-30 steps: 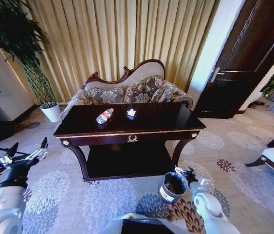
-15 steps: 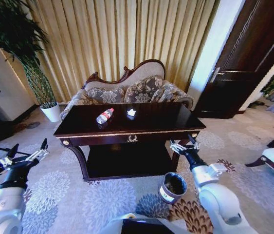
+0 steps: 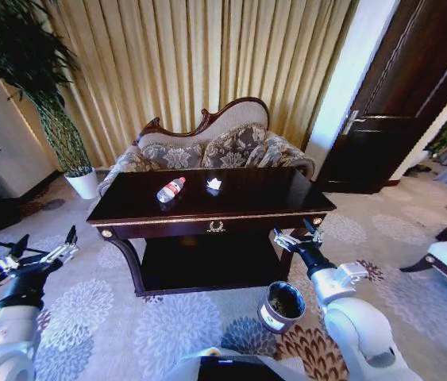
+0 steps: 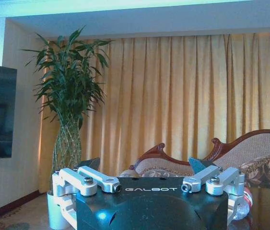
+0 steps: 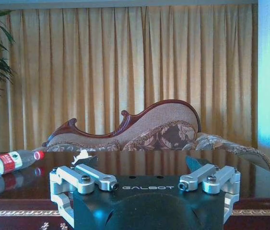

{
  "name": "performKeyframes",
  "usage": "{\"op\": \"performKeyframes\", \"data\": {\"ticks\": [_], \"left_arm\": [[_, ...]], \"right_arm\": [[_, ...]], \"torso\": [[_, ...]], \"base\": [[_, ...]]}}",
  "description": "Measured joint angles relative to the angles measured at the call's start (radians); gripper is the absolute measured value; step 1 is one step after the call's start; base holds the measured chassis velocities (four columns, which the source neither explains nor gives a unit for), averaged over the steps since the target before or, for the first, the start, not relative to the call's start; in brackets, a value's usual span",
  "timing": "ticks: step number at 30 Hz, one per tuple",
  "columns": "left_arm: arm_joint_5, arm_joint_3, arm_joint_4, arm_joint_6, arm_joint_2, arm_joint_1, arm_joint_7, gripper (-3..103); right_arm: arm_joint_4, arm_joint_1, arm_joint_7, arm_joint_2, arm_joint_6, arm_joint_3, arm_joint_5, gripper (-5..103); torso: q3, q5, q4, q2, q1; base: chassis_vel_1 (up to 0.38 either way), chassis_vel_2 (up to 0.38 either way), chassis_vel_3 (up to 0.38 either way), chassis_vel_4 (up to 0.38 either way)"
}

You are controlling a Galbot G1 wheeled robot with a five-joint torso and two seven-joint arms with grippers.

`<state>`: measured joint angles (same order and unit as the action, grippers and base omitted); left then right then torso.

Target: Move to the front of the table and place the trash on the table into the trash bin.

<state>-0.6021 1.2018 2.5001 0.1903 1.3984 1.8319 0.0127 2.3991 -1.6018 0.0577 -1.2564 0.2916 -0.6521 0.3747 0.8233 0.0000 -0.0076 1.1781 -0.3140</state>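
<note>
The dark glossy table stands straight ahead. On its top lie a clear bottle with a red cap and one white paper scrap. The brown trash bin sits on the carpet by the table's front right leg. My right gripper is open and empty, raised above the bin to above the tabletop's height. Its wrist view looks across the tabletop at the bottle and the scrap. My left gripper hangs open and empty, higher than the tabletop and off the table's left side.
A patterned sofa stands behind the table, with gold curtains behind it. A potted plant in a white pot is at the back left. A dark door is at the right. Carpet surrounds the table.
My right gripper has risen from beside the trash bin to above the tabletop's height, then edged slightly left. The left arm has held still.
</note>
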Motion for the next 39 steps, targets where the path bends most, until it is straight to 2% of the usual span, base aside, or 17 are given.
{"op": "performKeyframes", "data": {"ticks": [17,22,26,32,35,39], "left_arm": [[0.001,0.002,0.000,-0.006,0.001,0.003,0.001,100],[-0.004,0.006,0.000,-0.009,-0.003,0.013,-0.001,100],[-0.006,0.013,0.000,-0.011,-0.006,0.021,-0.002,100],[-0.011,0.028,0.000,-0.014,0.007,0.030,-0.008,100],[-0.010,0.034,0.000,-0.016,0.012,0.031,-0.009,100],[-0.008,0.055,0.000,-0.014,0.038,0.017,-0.010,100]], "right_arm": [[-0.025,0.023,-0.002,0.009,-0.007,0.025,-0.024,100],[-0.065,0.069,-0.034,0.045,-0.002,0.056,0.027,100],[-0.118,0.158,-0.043,0.087,0.029,0.105,0.088,100],[-0.224,0.347,-0.038,0.124,0.136,0.236,0.183,100],[-0.256,0.415,-0.020,0.132,0.175,0.293,0.205,100],[-0.355,0.598,0.029,0.132,0.226,0.411,0.229,100]], "torso": [[0.000,-0.0001,0.0000,0.000,-0.001],[0.000,-0.0001,0.0000,0.000,0.000],[0.000,-0.0001,-0.0002,0.000,0.000],[0.000,0.0001,0.0001,0.000,0.000],[0.000,-0.0002,0.0000,0.000,0.000],[0.000,-0.0002,0.0003,0.000,0.000]], "base": [[-0.149,0.143,0.147,-0.137],[-0.035,0.040,0.047,-0.063],[0.000,0.000,0.000,0.000],[0.000,0.000,0.000,0.000],[0.000,0.000,0.000,0.000],[0.000,0.000,0.000,0.000]]}}
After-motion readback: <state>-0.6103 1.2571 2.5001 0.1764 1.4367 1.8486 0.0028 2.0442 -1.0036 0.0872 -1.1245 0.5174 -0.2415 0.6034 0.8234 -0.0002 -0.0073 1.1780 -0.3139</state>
